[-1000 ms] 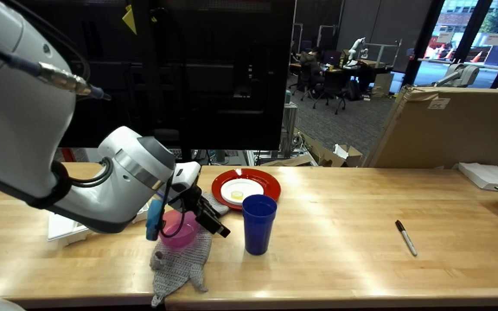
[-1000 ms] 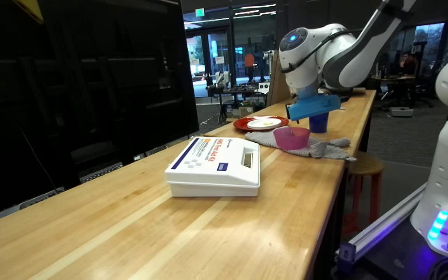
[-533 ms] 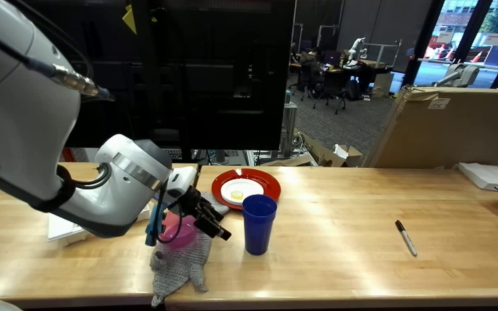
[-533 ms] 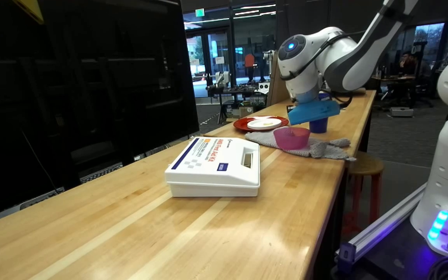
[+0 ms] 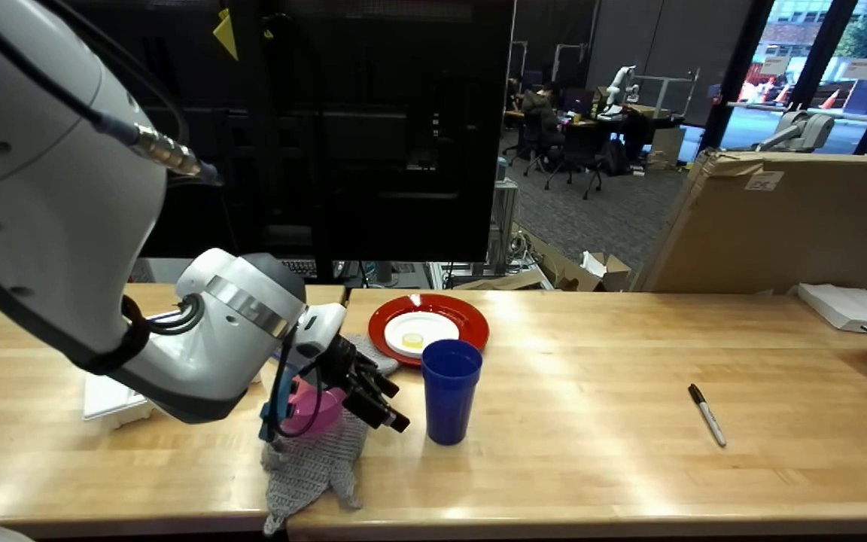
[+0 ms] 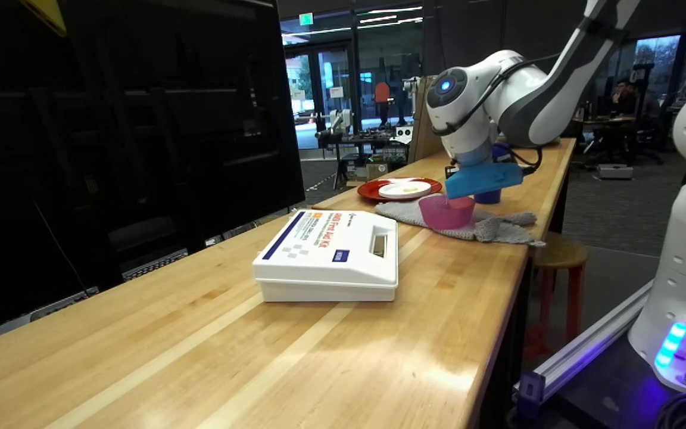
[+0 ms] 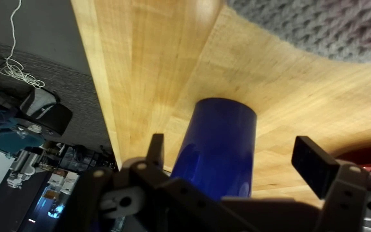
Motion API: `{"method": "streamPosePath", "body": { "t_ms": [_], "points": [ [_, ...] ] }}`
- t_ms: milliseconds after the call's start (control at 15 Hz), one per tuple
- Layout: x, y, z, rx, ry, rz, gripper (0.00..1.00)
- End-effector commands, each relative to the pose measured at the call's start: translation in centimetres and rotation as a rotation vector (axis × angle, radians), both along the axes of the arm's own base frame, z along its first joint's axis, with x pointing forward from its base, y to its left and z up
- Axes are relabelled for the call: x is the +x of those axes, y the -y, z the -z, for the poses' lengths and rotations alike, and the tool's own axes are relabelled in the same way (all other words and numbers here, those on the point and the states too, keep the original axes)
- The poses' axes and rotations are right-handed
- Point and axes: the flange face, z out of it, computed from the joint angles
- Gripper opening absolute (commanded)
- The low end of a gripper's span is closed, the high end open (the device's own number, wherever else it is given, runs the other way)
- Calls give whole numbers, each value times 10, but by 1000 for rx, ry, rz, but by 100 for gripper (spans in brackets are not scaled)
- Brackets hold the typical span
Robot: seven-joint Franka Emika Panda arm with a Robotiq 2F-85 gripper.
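Black two-finger end effector [image 7: 232, 153] wide & empty, tips just short of tall blue plastic-looking cup [image 5: 450, 399]. Cup's upright on light wood surface [image 5: 591, 467]; in ext. view, room to near edge, gap btwn it & grey knit cloth [image 5: 309, 474], round red plate [image 5: 473, 331] close behind.

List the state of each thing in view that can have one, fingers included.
Fingers: wide apart, holding nothing
Blue cup: upright, ungripped; contents can't be told
Gray knitted cloth: spread out, partly rumpled
Pink bowl: upright, on the gray knitted cloth
First aid kit: lid shut
Red plate: face up
White plate: face up, on the red plate
Marker: capped, lying flat
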Motion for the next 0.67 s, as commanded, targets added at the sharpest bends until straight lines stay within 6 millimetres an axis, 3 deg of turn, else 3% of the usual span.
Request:
{"method": "streamPosePath", "body": {
  "t_ms": [0, 600],
  "points": [
    [2, 3, 4, 12, 34, -3, 100],
    [4, 13, 13, -1, 161, 25, 100]
  ]
}}
